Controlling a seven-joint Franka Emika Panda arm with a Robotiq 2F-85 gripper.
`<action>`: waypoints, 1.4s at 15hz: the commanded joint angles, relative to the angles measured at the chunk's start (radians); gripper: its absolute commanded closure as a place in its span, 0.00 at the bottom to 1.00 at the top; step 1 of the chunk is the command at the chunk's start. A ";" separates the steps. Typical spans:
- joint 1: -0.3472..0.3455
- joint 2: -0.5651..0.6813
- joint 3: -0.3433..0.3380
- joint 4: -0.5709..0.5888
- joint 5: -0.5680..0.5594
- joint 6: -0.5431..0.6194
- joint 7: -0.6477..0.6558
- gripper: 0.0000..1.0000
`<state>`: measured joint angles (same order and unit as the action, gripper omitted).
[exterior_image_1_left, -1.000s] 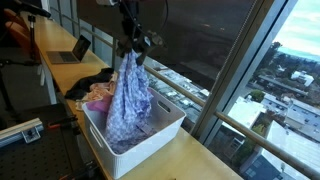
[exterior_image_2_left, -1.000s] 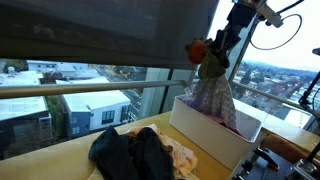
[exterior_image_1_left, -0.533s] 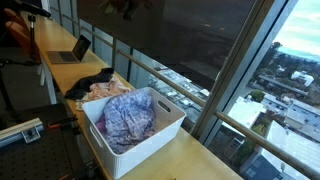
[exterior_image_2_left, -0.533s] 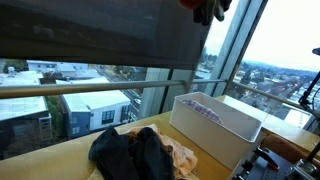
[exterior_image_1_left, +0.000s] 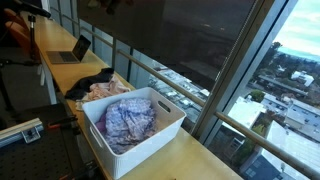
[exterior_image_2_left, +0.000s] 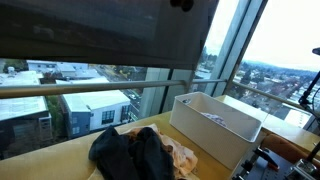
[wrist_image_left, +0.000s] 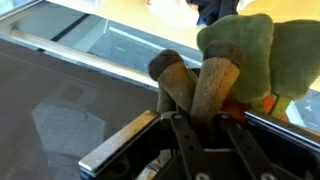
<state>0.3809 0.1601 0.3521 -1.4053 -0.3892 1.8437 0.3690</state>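
Note:
In the wrist view my gripper (wrist_image_left: 196, 118) is shut on a plush toy (wrist_image_left: 238, 42) with an orange body, brown legs and green leaves. The brown legs sit between the two black fingers. In both exterior views the arm is lifted almost out of frame, and only a dark bit of the plush toy shows at the top edge. Below it stands a white plastic bin (exterior_image_1_left: 168, 132) (exterior_image_2_left: 222, 122) on the wooden counter. A purple patterned cloth (exterior_image_1_left: 130, 120) lies crumpled inside the bin.
A pile of dark and pink clothes (exterior_image_1_left: 98, 88) (exterior_image_2_left: 138, 155) lies on the counter next to the bin. A laptop (exterior_image_1_left: 72, 52) sits farther along the counter. Tall windows and a railing (exterior_image_1_left: 190, 95) run along the counter's far side.
A second ago the purple cloth hung from the gripper over the bin. It now lies in the bin, and the arm has risen out of the top of the exterior views.

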 joint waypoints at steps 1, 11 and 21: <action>0.018 0.096 -0.041 -0.003 0.010 0.008 0.013 0.96; -0.090 0.137 -0.153 -0.392 0.169 0.211 0.024 0.96; -0.061 0.139 -0.164 -0.594 0.177 0.311 0.041 0.50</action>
<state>0.3091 0.3290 0.2000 -1.9859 -0.2266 2.1454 0.4087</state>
